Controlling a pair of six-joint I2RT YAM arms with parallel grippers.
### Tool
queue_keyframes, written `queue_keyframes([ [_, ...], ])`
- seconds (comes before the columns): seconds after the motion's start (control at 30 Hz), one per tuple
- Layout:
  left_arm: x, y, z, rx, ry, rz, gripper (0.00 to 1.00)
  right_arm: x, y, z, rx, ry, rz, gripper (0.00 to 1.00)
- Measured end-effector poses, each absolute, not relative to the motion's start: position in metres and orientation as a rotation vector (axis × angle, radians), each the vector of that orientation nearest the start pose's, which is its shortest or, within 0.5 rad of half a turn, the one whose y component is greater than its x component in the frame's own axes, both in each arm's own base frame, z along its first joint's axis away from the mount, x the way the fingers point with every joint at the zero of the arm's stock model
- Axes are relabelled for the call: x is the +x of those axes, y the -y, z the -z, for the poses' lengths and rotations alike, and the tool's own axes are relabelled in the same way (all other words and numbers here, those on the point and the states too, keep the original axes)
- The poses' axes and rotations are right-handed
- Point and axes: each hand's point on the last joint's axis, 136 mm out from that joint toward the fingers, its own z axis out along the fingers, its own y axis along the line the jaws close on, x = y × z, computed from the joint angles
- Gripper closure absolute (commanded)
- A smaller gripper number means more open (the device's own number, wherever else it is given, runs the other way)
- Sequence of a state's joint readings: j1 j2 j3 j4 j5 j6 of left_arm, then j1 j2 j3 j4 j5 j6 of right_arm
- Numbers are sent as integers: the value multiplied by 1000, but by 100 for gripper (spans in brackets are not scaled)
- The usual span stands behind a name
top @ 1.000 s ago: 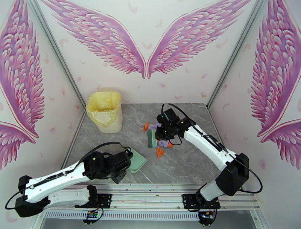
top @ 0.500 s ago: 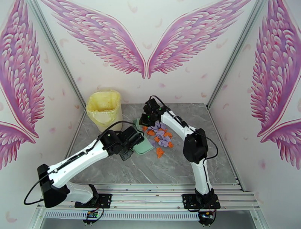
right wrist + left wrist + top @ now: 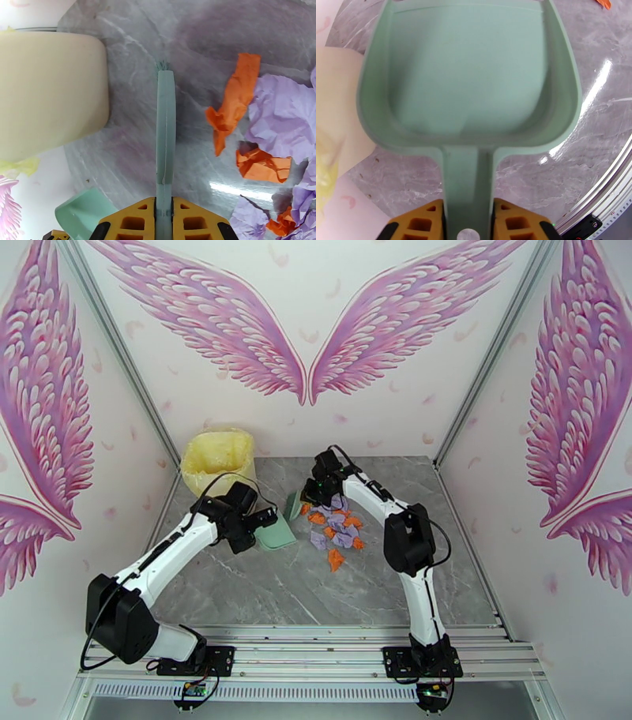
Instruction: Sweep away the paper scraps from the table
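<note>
The paper scraps (image 3: 336,529), orange and lavender, lie in a loose pile on the grey marble table (image 3: 371,587). My right gripper (image 3: 315,491) is shut on a green brush (image 3: 294,507) that stands on the table just left of the pile. In the right wrist view the brush (image 3: 165,126) runs straight out from the gripper (image 3: 164,215), with orange scraps (image 3: 233,103) and lavender scraps (image 3: 282,118) to its right. My left gripper (image 3: 250,526) is shut on the handle of a green dustpan (image 3: 275,532), which faces the brush. The pan (image 3: 468,75) is empty, its handle pinched in the gripper (image 3: 468,216).
A cream bin (image 3: 219,463) with a yellow liner stands at the table's back left, close to both grippers; its wall (image 3: 47,90) shows beside the brush. A metal rail (image 3: 316,632) runs along the front edge. White winged walls enclose the table.
My left arm has carried the dustpan from the front left up toward the bin and the pile. My right arm has moved the brush from the pile to its left side.
</note>
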State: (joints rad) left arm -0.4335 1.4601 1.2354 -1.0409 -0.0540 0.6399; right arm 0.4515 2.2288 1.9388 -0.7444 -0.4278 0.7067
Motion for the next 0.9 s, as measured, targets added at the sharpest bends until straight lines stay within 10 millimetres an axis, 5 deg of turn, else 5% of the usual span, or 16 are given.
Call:
queue_keyframes([
  [0.4, 291, 144, -104, 1695, -2296, -58, 100, 449, -242, -112, 289, -2773, -906, 100],
  [0.6, 291, 156, -99, 1750, -2245, -55, 100, 441, -211, -114, 320, -2763, -855, 100],
  [0.9, 289, 154, -82, 1784, -2293, -40, 100, 425, -199, -144, 244, -2710, -874, 100],
])
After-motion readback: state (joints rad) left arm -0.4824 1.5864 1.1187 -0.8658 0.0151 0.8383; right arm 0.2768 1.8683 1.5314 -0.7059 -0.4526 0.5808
